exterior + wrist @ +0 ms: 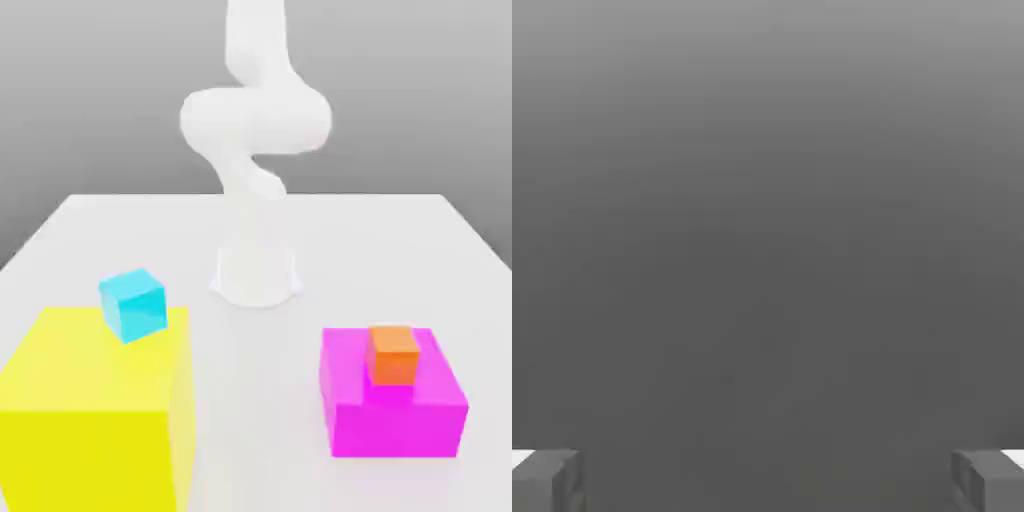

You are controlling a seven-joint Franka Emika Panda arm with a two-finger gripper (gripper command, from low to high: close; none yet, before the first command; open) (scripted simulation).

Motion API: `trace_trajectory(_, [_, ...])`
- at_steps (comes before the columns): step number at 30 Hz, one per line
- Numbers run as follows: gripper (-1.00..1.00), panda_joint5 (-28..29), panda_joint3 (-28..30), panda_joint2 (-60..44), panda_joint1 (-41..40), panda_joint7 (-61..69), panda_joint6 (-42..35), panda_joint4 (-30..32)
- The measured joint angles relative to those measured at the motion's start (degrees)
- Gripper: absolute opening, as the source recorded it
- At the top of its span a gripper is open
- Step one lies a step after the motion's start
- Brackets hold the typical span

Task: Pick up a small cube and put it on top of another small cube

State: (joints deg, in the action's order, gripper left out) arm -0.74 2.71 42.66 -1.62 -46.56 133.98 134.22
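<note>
Your exterior view gives you the white arm (pixel 255 150) rising from its base at the table's (pixel 400 230) middle. A small cyan cube (pixel 132 303) sits on the yellow block's (pixel 95 410) far edge at that view's left; a small orange cube (pixel 392 355) rests atop the magenta block (pixel 392 405) at its right. Open table lies between the blocks. Your hand view shows the fingers (pixel 547 480) spread wide apart, nothing between them.

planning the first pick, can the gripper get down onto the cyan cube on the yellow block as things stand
Probably yes. The cyan cube sits alone at the back edge of the yellow block, with nothing over or beside it. The gripper is open with nothing between its fingers.
</note>
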Motion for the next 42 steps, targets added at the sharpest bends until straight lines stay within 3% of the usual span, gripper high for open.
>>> trace_trajectory(13, [0.00,-2.8,13.7,-21.1,-16.4,-10.7,17.1,19.2])
trace_trajectory(23, [0.00,1.7,16.0,-34.1,-28.0,-27.1,28.9,33.6])
trace_trajectory(28, [0.00,6.2,13.4,-38.5,-30.6,-35.4,33.5,37.1])
trace_trajectory(32, [0.00,0.2,10.3,-45.3,-31.0,-32.0,39.0,36.0])
trace_trajectory(34, [0.00,-3.9,5.8,-48.8,-34.5,-29.1,41.9,35.4])
trace_trajectory(37, [0.00,-5.0,-1.1,-53.9,-41.3,-28.0,46.2,34.7])
trace_trajectory(38, [-1.00,-4.9,-2.4,-55.2,-42.7,-27.9,47.3,34.5])
trace_trajectory(42, [-1.00,-4.8,-2.4,-55.2,-42.7,-28.0,47.4,34.5])
